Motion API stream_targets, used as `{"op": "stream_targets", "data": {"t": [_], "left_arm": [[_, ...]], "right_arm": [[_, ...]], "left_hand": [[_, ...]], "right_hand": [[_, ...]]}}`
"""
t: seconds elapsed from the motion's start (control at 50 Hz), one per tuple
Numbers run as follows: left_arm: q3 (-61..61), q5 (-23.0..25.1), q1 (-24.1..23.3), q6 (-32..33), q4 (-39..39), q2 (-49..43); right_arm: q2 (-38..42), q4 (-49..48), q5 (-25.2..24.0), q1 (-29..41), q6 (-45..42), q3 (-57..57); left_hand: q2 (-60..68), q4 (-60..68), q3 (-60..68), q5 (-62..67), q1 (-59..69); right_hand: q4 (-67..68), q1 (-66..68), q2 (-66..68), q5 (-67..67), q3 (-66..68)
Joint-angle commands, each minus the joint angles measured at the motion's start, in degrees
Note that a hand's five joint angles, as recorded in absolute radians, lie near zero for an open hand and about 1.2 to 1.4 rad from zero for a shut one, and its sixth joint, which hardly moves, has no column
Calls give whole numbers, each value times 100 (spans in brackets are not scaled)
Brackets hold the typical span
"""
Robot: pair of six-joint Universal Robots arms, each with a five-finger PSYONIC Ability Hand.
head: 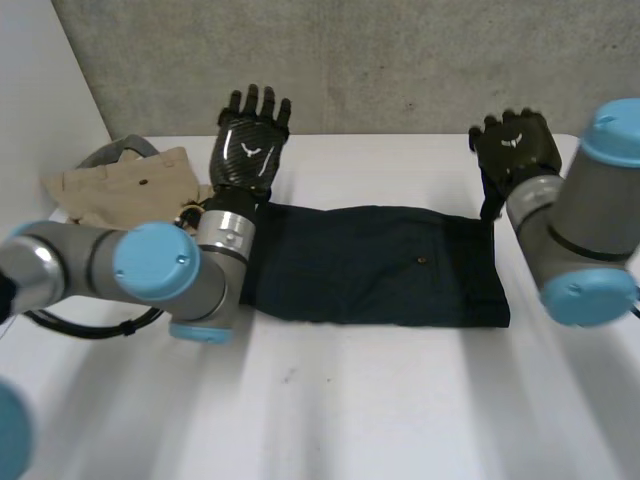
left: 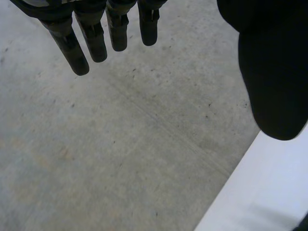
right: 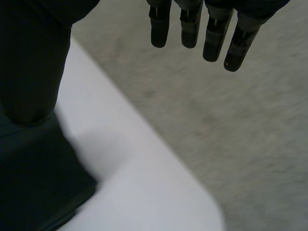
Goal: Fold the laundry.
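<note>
White desk (head: 380,400) is holding dark shorts (head: 370,265), apparently folded once, while a beige garment (head: 120,185) is waiting unfolded; left hand (head: 248,145) and right hand (head: 515,150) are hovering straight-fingered, empty.

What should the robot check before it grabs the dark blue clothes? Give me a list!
1. Dark navy cloth garment lies flat on the white table: ok.
2. Left robot hand open, empty: ok.
3. Right robot hand open, empty: ok.
4. Crumpled beige cloth garment apart from the navy one: cannot tell, the left arm covers the gap.
5. Navy garment wholly on the table: ok.
</note>
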Motion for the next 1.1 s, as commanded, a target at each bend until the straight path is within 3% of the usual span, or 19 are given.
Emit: {"op": "stream_targets", "data": {"t": [0.02, 0.14, 0.2, 0.46, 0.48, 0.52, 0.6, 0.7, 0.86, 0.92, 0.98, 1.06, 1.1], "left_arm": [[-807, -151, -106, -963, -1672, 1292], [-860, 911, -79, -2509, -3806, 1793], [-842, 1281, -62, -2836, -4432, 1829], [-1009, 1080, -9, -2846, -4531, 1820], [-1009, 1080, 0, -2846, -4531, 1812], [-1027, 1080, 0, -2846, -4531, 1812], [-1035, 1054, -9, -2846, -4549, 1847], [-1106, 1054, 17, -2837, -4540, 2092], [-1159, 1037, 132, -2837, -4549, 2391], [-1159, 1037, 175, -2837, -4540, 2444], [-1132, 1037, 237, -2837, -4531, 2479], [-1053, 888, 342, -2846, -4461, 2480], [-1001, 678, 386, -2846, -4365, 2480]], "right_arm": [[-286, 1484, -699, -308, 447, 726], [-286, 1179, -1042, -466, 905, 1376], [-260, 695, -1183, -571, 922, 1631], [662, -202, -1165, -668, 896, 1518], [741, -229, -1139, -660, 879, 1483], [760, -211, -1113, -677, 878, 1465], [558, -308, -902, -922, 800, 1605], [-337, -335, -770, -1247, -181, 1764], [-366, -184, -297, -1354, -2845, 1405], [-330, -343, -164, -1126, -3067, 1167], [-313, -571, -426, -328, -3103, 885], [-216, -765, -1260, 525, -3086, 849], [-58, -730, -2033, 1000, -3094, 981]], "left_hand": [[33, 42, -8, -60, 106], [-34, -26, -75, -127, 39], [-118, -109, -159, -211, -45], [-102, -93, -143, -195, -29], [-102, -93, -143, -195, -29], [-85, -76, -126, -178, -12], [-85, -76, -126, -178, -12], [-85, -76, -126, -178, -12], [-102, -93, -143, -195, -29], [-119, -110, -160, -212, -46], [-119, -110, -160, -212, -46], [-119, -110, -160, -212, -46], [-119, -110, -160, -212, -46]], "right_hand": [[-332, -150, -252, -335, -181], [-332, -150, -252, -335, -181], [431, 613, 512, 429, 583], [2785, 2967, 2866, 2783, 2937], [4487, 4668, 4567, 4484, 4638], [6658, 6840, 6739, 6656, 6810], [6668, 6850, 6748, 6665, 6819], [6668, 6850, 6748, 6665, 6819], [6668, 6850, 6748, 6665, 6819], [6668, 6850, 6748, 6665, 6819], [6668, 6850, 6748, 6665, 6819], [6668, 6850, 6748, 6665, 6819], [6668, 6850, 6748, 6665, 6819]]}}
